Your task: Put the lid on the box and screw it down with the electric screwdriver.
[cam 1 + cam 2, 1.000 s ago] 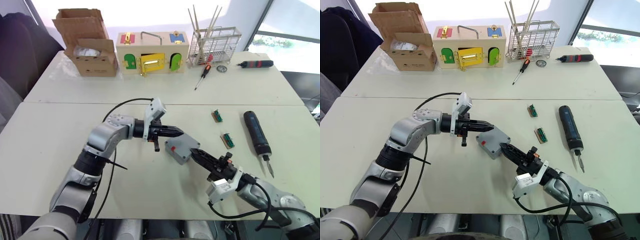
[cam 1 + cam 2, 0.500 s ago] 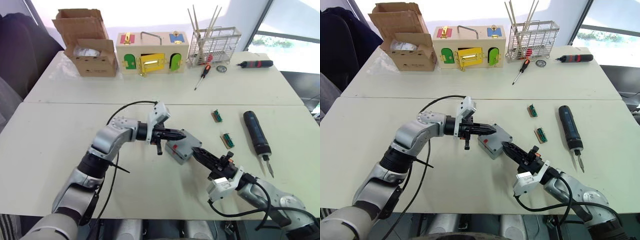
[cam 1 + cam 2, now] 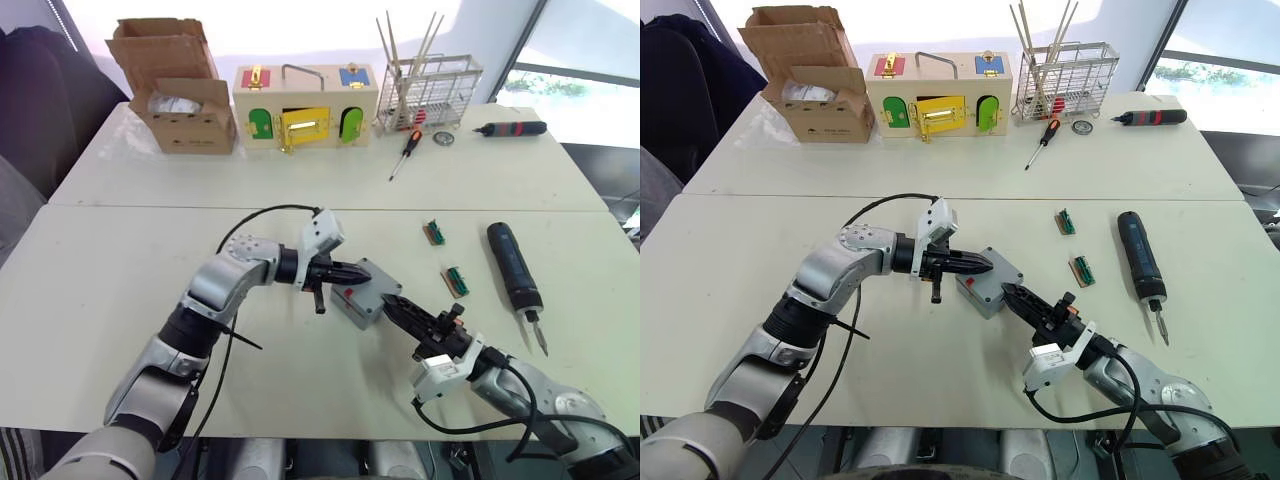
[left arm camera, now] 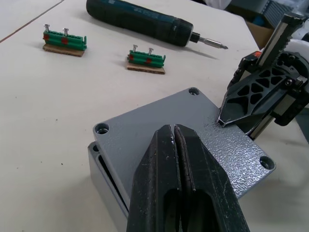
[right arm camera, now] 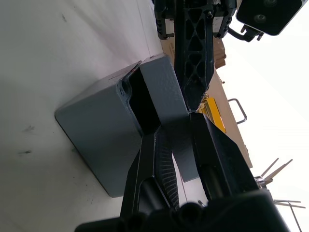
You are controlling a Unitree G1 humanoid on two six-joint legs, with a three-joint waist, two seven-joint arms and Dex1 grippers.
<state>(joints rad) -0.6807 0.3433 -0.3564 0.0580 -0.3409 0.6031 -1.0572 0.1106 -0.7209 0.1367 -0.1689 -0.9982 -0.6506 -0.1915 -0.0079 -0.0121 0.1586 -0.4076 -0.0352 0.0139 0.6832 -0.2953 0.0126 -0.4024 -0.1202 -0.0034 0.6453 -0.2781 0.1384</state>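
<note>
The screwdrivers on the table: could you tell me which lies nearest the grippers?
The thick black electric screwdriver, right of the box; the other two lie farther back near the wire basket.

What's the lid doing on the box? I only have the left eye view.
Observer: It's not seated. The left wrist view shows the lid skewed, with the box rim poking out past one edge.
Operator: Left gripper?
Observer: The left gripper is shut, with its tips on the lid's top face.
Operator: And the right?
Observer: In the right wrist view the right gripper is closed on the lid's edge. There is a dark gap between lid and box on that side.
</note>
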